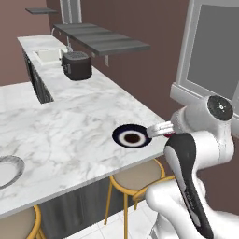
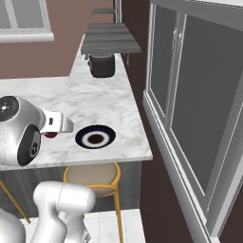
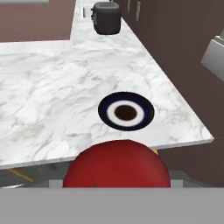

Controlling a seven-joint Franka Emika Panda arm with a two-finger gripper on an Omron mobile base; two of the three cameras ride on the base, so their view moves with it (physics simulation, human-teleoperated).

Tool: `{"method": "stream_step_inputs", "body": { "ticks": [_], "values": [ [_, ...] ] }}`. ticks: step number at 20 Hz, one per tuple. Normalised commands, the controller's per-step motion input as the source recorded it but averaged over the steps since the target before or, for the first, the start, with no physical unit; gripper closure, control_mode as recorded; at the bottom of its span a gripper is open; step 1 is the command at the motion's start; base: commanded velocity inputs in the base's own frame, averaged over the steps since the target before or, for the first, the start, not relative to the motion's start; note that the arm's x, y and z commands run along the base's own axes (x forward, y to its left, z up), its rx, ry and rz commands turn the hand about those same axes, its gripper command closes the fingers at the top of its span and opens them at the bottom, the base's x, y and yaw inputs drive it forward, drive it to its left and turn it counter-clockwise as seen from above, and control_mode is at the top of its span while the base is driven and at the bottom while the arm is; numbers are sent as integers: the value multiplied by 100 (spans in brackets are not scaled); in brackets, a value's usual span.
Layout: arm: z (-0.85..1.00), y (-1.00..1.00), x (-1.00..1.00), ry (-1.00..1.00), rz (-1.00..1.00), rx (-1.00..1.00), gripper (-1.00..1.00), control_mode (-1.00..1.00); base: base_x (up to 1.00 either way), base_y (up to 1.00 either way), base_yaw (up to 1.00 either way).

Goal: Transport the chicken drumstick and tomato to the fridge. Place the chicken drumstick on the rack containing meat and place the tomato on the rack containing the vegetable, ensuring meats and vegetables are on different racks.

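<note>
The tomato (image 3: 117, 164), glossy and red, bulks large at the bottom of the hand view and hides the fingertips. In the left base view my gripper (image 1: 167, 134) is shut on the tomato (image 1: 170, 136), holding it just past the counter's near edge, to the right of a dark plate. The right base view shows a sliver of the tomato (image 2: 50, 135) under the white hand. The fridge (image 2: 190, 95) is out of view, so the rack containing meat is hidden. The chicken drumstick is out of view.
A dark blue plate (image 1: 132, 137) with a white ring lies near the marble counter's (image 1: 70, 121) corner. A dark toaster (image 1: 76, 65) sits further back, near a sink (image 1: 49, 55). Yellow-legged stools (image 1: 137, 175) stand under the counter edge. A pale bowl (image 1: 7, 170) rests at the left.
</note>
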Motion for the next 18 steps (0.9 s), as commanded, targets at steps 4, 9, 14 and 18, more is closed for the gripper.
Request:
{"method": "stream_step_inputs", "body": {
  "ticks": [4, 9, 14, 18],
  "values": [
    [52, 10, -93, 0, 11, 0, 100, -100, 0, 0, 0],
    [33, 2, -60, 0, 2, 0, 100, -100, 0, 0, 0],
    [45, 0, -52, -2, -1, 0, 100, -100, 0, 0, 0],
    [42, -3, -67, -6, -15, 2, 100, -100, 0, 0, 0]
  ]
}}
